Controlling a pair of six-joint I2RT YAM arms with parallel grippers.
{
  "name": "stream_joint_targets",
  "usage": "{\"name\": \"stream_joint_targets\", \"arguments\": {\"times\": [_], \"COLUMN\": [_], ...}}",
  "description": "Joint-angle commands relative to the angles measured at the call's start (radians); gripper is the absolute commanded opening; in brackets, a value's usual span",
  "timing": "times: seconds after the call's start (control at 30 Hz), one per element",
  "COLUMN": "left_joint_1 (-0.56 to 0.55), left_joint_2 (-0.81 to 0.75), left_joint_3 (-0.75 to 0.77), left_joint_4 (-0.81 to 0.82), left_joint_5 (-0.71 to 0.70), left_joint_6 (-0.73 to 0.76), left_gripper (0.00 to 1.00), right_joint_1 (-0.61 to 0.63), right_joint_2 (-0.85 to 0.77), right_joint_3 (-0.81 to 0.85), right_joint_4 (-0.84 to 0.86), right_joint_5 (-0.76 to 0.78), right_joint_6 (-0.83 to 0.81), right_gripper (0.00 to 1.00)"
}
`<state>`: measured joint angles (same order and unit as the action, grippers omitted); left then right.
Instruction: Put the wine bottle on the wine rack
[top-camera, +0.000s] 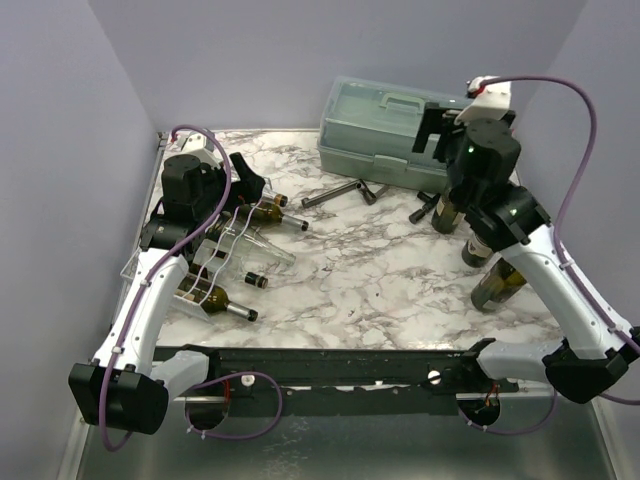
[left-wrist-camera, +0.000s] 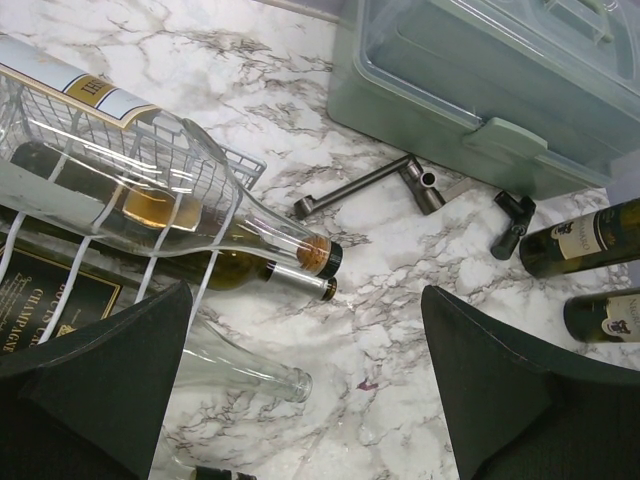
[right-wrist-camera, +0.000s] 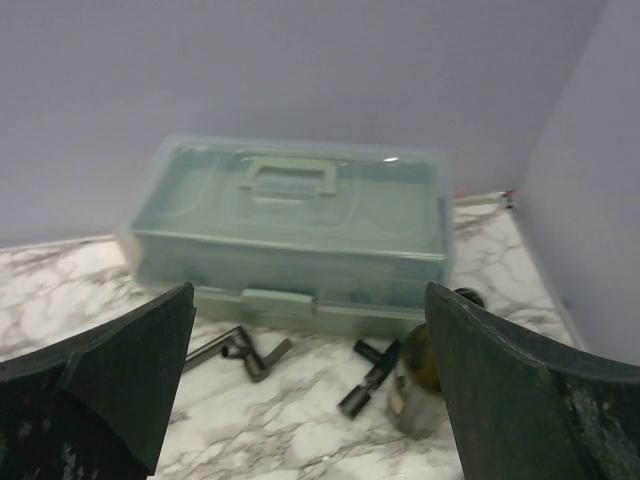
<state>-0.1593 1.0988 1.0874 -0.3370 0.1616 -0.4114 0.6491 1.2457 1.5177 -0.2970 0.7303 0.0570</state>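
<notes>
Marble bench (top-camera: 380, 270) from above: the white wire wine rack (top-camera: 215, 262) lies at the left with bottles (top-camera: 222, 299) in its cradles and the left gripper (top-camera: 248, 180) over its far end, while dark wine bottles (top-camera: 497, 285) stand upright at the right, near the right gripper (top-camera: 432, 132), which hangs before a pale green toolbox (top-camera: 385, 120). Left wrist view — fingers wide apart and empty above a clear bottle (left-wrist-camera: 200, 190) lying on the rack. Right wrist view — fingers likewise spread, empty, one dark bottle (right-wrist-camera: 418, 372) upright near the toolbox.
</notes>
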Motion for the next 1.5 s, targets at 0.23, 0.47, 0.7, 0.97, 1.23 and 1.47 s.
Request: {"name": "stream_joint_targets", "arguments": {"times": [0.23,0.47,0.7,0.97,1.23,1.47], "left_joint_1": [-0.009,-0.012,-0.012,-0.013,-0.013,-0.013], "left_joint_2": [0.002,0.009,0.010,0.013,0.014,0.014], "left_joint_3": [-0.004,-0.003,-0.003,-0.003,-0.004,-0.004], "left_joint_4": [0.022,0.022,0.022,0.023,0.022,0.023], "left_joint_5": [0.021,0.023,0.027,0.030,0.030,0.030], "left_joint_6": [-0.007,-0.007,-0.007,-0.010,-0.010,-0.010], "left_gripper": [0.99,0.99,0.99,0.99,0.99,0.99], "right_joint_1": [-0.401,-0.547,-0.587,-0.588,-0.588,-0.588], "right_joint_2": [0.202,0.357,0.394,0.422,0.460,0.492], "right_joint_3": [0.280,0.407,0.353,0.333,0.332,0.347], "right_joint_4": [-0.395,-0.580,-0.599,-0.612,-0.640,-0.671], "right_joint_5": [-0.253,-0.333,-0.447,-0.464,-0.443,-0.463], "right_joint_6": [0.096,0.198,0.205,0.179,0.153,0.139], "right_gripper": [1.00,1.00,1.00,0.79,0.67,0.62]}}
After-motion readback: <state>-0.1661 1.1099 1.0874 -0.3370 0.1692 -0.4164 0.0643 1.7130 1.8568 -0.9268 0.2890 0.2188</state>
